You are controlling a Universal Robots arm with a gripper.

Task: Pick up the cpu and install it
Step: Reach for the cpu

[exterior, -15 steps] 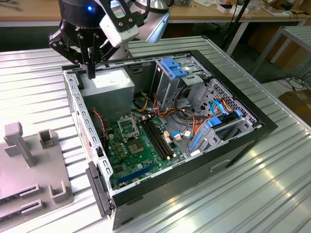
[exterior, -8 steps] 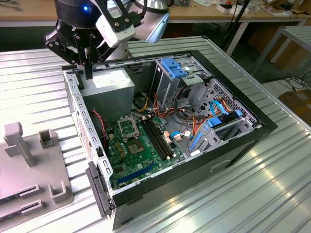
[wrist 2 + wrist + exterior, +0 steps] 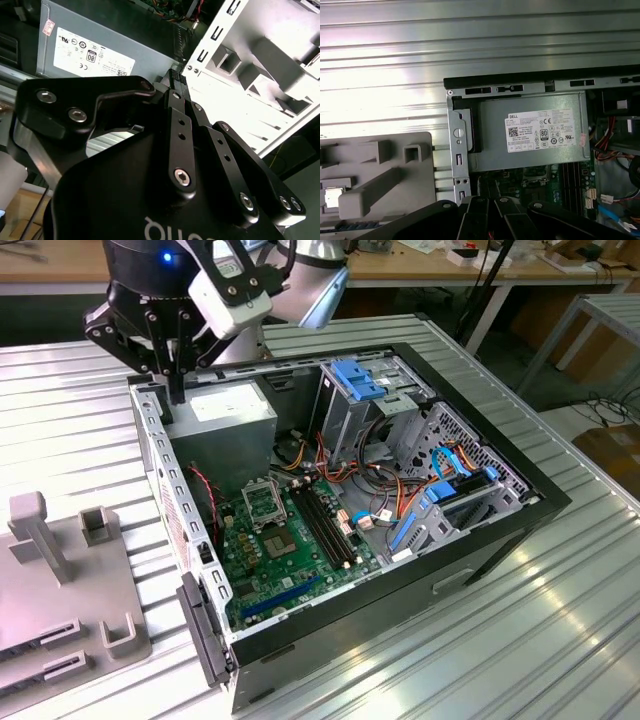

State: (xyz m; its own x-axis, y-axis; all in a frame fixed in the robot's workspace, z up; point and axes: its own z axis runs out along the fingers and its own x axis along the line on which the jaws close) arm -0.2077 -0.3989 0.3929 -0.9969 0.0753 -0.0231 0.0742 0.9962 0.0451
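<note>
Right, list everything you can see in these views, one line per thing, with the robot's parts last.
table: one, silver, ribbed, under everything.
computer case: one, black, open, on the table.
motherboard: one, green, on the case floor.
power supply: one, grey with a white label, in a corner of the case.
cables: several, orange, red and blue, beside the motherboard.
fixture: one, grey, on the table at the exterior view's left of the case.
cpu: one, silver-grey, in a recess of the fixture.
gripper: one, black, fingers together, over the case wall by the power supply.
</note>
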